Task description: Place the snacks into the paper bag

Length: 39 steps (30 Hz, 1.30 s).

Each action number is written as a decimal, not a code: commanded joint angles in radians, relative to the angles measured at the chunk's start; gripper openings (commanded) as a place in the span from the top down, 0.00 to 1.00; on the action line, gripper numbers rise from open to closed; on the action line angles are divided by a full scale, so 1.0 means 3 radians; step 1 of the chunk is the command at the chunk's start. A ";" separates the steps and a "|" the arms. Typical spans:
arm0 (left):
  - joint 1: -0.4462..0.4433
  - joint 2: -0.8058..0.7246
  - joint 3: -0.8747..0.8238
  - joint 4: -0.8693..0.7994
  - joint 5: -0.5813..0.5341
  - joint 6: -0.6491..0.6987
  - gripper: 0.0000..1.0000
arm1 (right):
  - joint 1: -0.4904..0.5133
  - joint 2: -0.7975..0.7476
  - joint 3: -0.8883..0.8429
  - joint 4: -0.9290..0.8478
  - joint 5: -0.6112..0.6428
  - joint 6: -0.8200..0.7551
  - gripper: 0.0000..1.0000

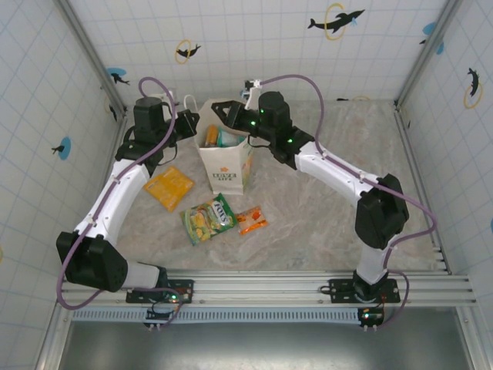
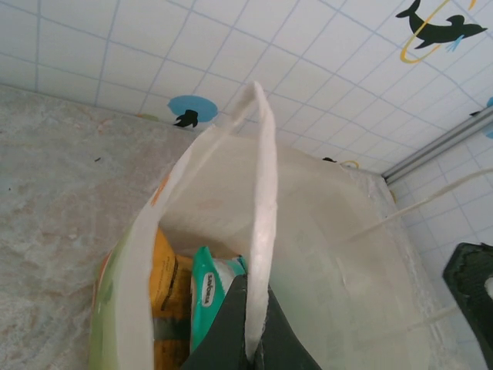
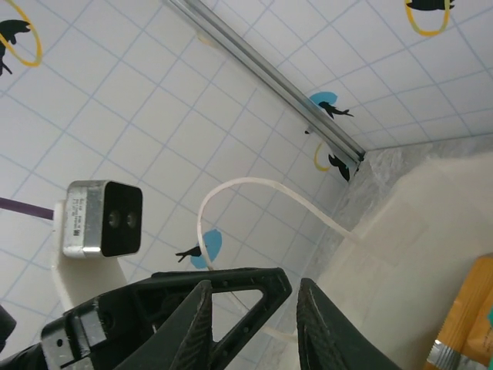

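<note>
1. Paper bag upright at upper centre of frame, mouth up, some packets already inside.
2. Left gripper clamped on the bag's rim.
3. Right gripper over the mouth, fingers apart, empty.
4. Three snacks flat below the bag, toward lower centre: yellow packet, green packet, and small orange packet, long axis rising rightward, likely nearest the free right arm.

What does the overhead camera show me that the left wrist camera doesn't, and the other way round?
Overhead: three snacks on the table, an orange packet, a green packet and a small orange packet. Left wrist: a close look at the left gripper shut on the paper bag at its rim. Both: the bag standing open, with a yellow packet and other snacks inside.
</note>
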 commanded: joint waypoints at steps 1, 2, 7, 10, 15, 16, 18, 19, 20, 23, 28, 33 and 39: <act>0.0025 -0.0033 0.0072 0.0028 0.0043 0.0018 1.00 | 0.0026 -0.0232 -0.0080 0.0137 -0.0025 -0.0095 0.67; 0.0025 -0.0033 0.0072 0.0028 0.0046 0.0017 1.00 | 0.0027 -0.0264 -0.0107 0.0129 -0.0027 -0.0108 0.67; 0.0022 -0.0040 0.0052 0.0020 0.0038 0.0018 1.00 | 0.0031 -0.0534 -0.0418 0.0133 -0.0065 -0.0208 0.67; 0.0022 -0.0048 0.0041 0.0023 0.0039 0.0026 1.00 | 0.0047 -0.0821 -0.0791 0.0131 -0.0074 -0.0360 0.67; 0.0025 -0.0068 0.0027 0.0030 0.0030 0.0021 1.00 | 0.0081 -0.1414 -0.1588 0.0017 -0.0047 -0.0644 0.67; 0.0025 -0.0074 0.0026 0.0032 0.0028 0.0025 1.00 | 0.0094 -0.1532 -0.1765 -0.0027 -0.0018 -0.0694 0.66; 0.0024 -0.0077 0.0021 0.0029 0.0030 0.0026 1.00 | 0.0109 -0.1740 -0.2069 -0.0129 0.0051 -0.0761 0.65; 0.0024 -0.0079 0.0021 0.0028 0.0030 0.0026 1.00 | 0.0117 -0.1833 -0.2218 -0.0202 0.0112 -0.0773 0.64; 0.0022 -0.0081 0.0016 0.0029 0.0025 0.0031 1.00 | 0.0120 -0.1917 -0.2364 -0.0268 0.0172 -0.0741 0.64; 0.0025 -0.0091 0.0006 0.0032 0.0017 0.0030 1.00 | 0.0131 -0.2103 -0.2773 -0.0318 0.0261 -0.0451 0.64; 0.0024 -0.0099 -0.0009 0.0030 0.0020 0.0028 1.00 | 0.0236 -0.2226 -0.3220 -0.0339 0.0356 -0.0021 0.65; 0.0025 -0.0114 -0.0020 0.0028 0.0021 0.0031 1.00 | 0.0431 -0.2087 -0.3302 -0.0501 0.0439 0.0070 0.65; 0.0024 -0.0133 -0.0051 0.0064 0.0039 0.0010 1.00 | 0.0553 -0.1653 -0.3276 -0.0128 0.0271 -0.0016 0.64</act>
